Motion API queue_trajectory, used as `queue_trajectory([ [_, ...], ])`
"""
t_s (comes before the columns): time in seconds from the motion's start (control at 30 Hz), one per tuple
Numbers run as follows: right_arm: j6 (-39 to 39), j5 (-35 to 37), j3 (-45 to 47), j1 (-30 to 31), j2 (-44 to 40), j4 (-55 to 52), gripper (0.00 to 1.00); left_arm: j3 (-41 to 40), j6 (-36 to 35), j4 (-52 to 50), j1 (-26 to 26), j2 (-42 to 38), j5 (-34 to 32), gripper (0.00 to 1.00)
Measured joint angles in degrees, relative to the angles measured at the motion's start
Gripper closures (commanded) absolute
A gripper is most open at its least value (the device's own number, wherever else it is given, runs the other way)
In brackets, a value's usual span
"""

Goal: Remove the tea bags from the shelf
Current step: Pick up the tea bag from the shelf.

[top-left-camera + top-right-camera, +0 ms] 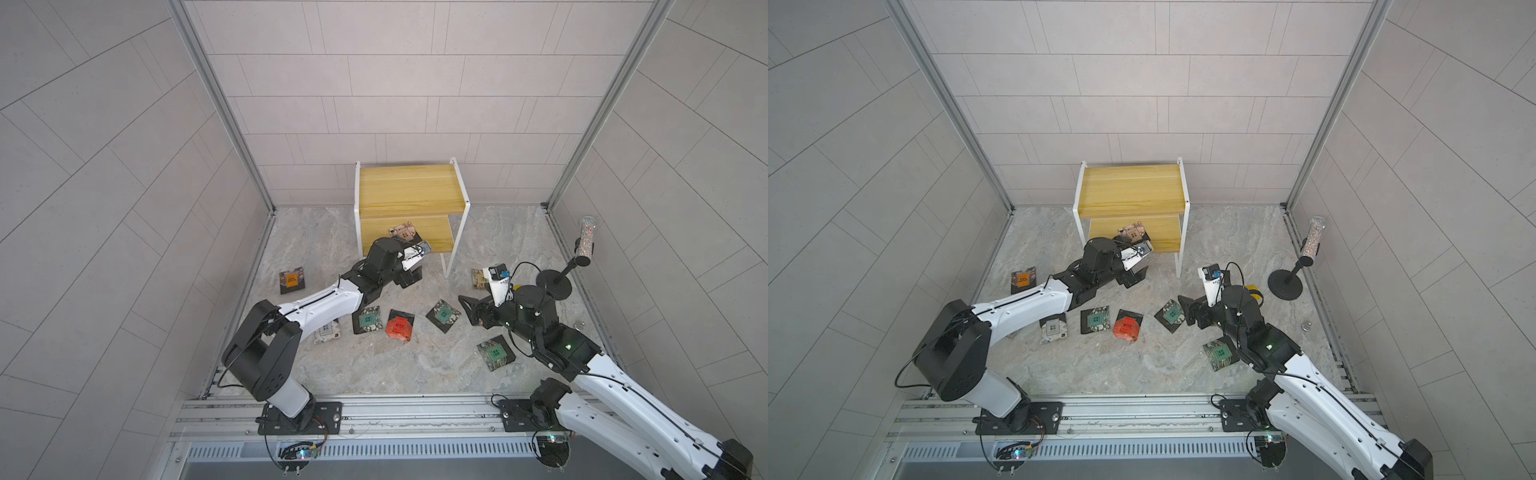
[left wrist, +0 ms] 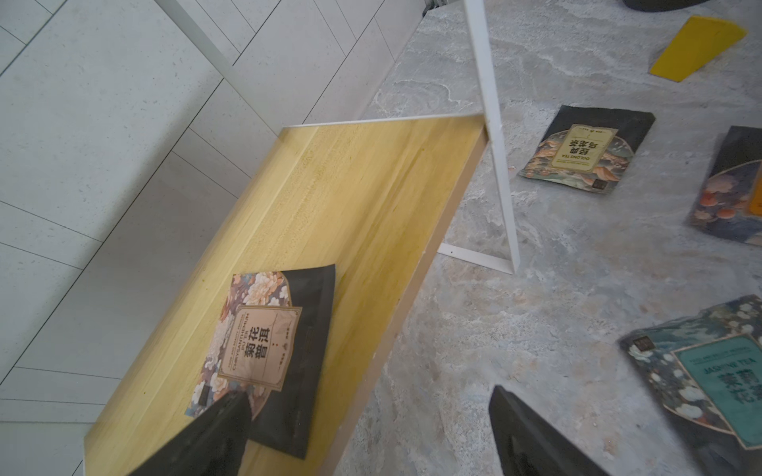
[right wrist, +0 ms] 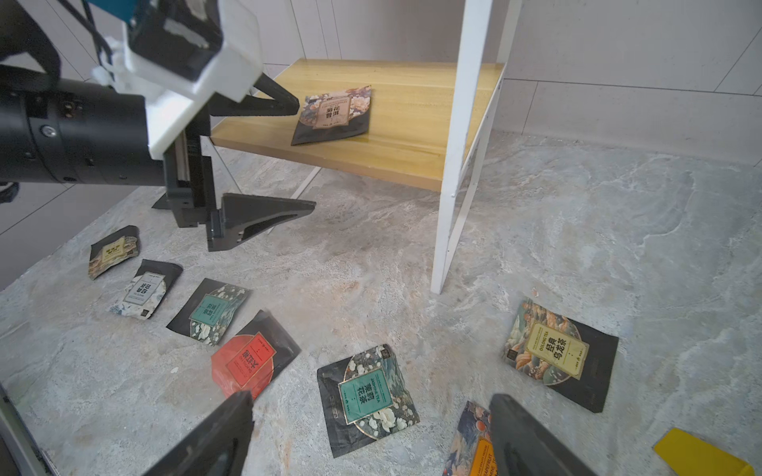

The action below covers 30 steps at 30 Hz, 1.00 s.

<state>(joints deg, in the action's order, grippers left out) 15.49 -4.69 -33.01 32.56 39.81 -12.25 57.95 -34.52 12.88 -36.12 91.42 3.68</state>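
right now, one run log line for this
left gripper: open, at tea bag on shelf | right gripper: open, over table | other bags: on table

Tan-label sachet (image 2: 264, 350) on the shelf (image 2: 371, 198), at one fingertip of the left gripper (image 2: 369, 391): "CHRYSANTHEMUM PU'ER", 菊花普洱.
Teal-label sachet (image 3: 365, 383), seen between the jaws of the right gripper (image 3: 371, 396): "JASMINE TEA", 茉莉花茶.
Cream-label sachet (image 3: 558, 352), ahead of those jaws, off to one side: "OOLONG TEA", 经典乌龙茶.
Red sachet (image 3: 251, 360), by the opposite jaw: 大红袍.
Finer print too small to read.
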Motion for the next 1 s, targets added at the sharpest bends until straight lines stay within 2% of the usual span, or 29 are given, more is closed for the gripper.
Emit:
queue_trajectory([
  [0.27, 0.2, -0.3, 0.0, 0.0, -1.1, 0.0, 0.07, 4.0, -0.1, 0.4, 1.6, 3.9, 1.0, 0.03],
  [0.47, 0.4, -0.3, 0.3, -0.1, -1.3, 0.0, 0.07, 4.8, -0.4, 0.0, 1.8, 5.9, 1.0, 0.09],
  [0.6, 0.6, -0.2, 0.5, -0.1, -1.3, 0.0, 0.07, 4.8, -0.9, -0.3, 1.8, 6.3, 1.0, 0.16],
  [0.77, 0.8, -0.2, 0.5, -0.4, -1.3, 0.0, 0.07, 4.8, -1.4, -0.6, 1.8, 6.3, 1.3, 0.30],
  [1.0, 1.1, 0.0, 0.7, -0.5, -1.3, 0.0, 0.07, 4.7, -2.0, -0.6, 1.9, 6.2, 1.5, 0.41],
])
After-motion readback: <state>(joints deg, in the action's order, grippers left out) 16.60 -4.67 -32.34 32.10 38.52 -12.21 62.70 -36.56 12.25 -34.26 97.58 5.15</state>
